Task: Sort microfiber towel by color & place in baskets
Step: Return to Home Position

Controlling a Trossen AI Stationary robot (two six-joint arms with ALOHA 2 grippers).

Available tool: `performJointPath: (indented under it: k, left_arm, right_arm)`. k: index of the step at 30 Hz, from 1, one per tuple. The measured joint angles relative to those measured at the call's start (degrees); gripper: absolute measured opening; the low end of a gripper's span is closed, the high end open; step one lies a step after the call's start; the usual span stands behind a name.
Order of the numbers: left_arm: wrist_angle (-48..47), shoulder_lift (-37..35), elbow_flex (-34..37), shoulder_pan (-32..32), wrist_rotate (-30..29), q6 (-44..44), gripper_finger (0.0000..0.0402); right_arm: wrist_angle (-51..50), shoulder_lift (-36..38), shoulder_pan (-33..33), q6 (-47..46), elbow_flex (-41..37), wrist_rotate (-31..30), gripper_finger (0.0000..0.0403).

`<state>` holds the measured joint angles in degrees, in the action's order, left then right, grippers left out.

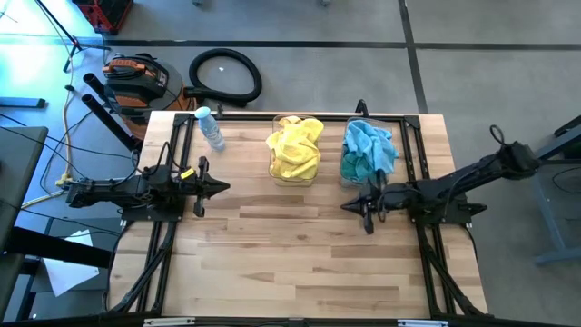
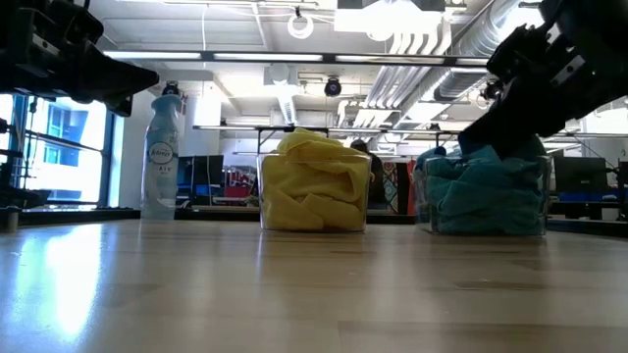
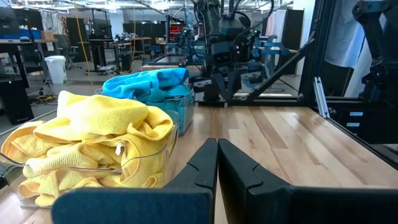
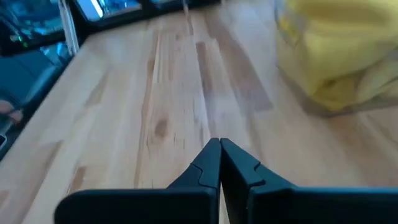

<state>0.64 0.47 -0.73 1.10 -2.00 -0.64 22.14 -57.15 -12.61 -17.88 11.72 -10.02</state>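
Note:
Two clear plastic baskets stand side by side at the table's far middle. One basket (image 1: 295, 173) (image 2: 314, 201) (image 3: 37, 186) is heaped with yellow microfiber towels (image 1: 295, 148) (image 2: 312, 184) (image 3: 93, 134) (image 4: 348, 59). The other basket (image 1: 349, 177) (image 2: 483, 201) holds teal-blue towels (image 1: 369, 148) (image 2: 483, 194) (image 3: 149, 84) that spill over its rim. My left gripper (image 1: 223, 187) (image 3: 217, 149) is shut and empty, above the table left of the yellow basket. My right gripper (image 1: 345, 206) (image 4: 220, 148) is shut and empty, just near of the blue basket.
A clear spray bottle with a blue cap (image 1: 211, 127) (image 2: 162, 157) stands upright at the table's far left. Bare wooden tabletop (image 1: 300, 254) spreads over the near half. Black arm frames (image 1: 150, 263) run along both side edges.

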Motion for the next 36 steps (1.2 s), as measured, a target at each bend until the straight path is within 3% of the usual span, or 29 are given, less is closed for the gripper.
performJointPath:
  k: [15, 27, 36]
  left_arm:
    - [0.05, 0.0, 0.0, -0.01, -0.14, 0.0, 0.0]
    - [0.04, 0.0, 0.0, -0.01, -0.15, 0.0, 0.0]
    - [0.04, 0.0, 0.0, -0.01, -0.15, 0.0, 0.0]
  right_arm:
    - [-1.07, 24.8, 0.27, 5.98, -7.78, -0.66, 0.0]
    - [-7.66, 37.94, 1.54, 7.9, -11.16, -0.26, 0.0]
    - [-11.44, 44.43, 6.03, 9.17, -11.16, 7.11, 0.0]
